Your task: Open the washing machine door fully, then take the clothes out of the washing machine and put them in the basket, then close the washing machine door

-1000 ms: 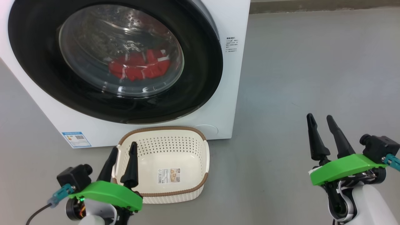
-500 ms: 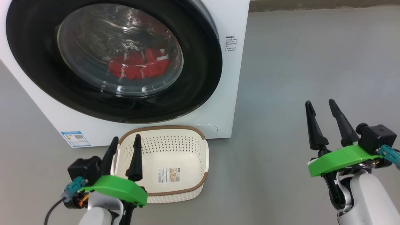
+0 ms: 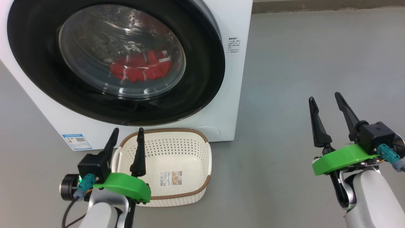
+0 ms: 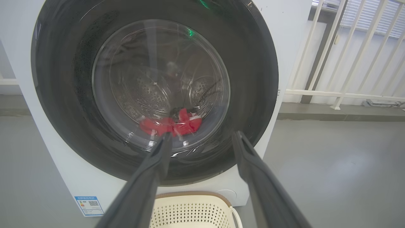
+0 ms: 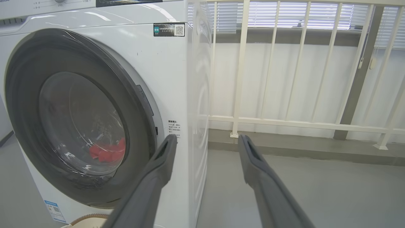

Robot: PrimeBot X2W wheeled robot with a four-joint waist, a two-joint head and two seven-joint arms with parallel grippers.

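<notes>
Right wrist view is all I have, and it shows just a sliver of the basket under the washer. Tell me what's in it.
Observer: Only a paper label on its bottom; the cream-white perforated plastic basket is otherwise empty.
Operator: Report the left gripper.
Observer: The left gripper is open and empty. In the head view its fingers lie over the basket's left rim and point at the round glossy black door.
Operator: Now place my right gripper.
Observer: The right gripper is open over bare grey floor, to the right of the big white washing machine, touching nothing.
</notes>
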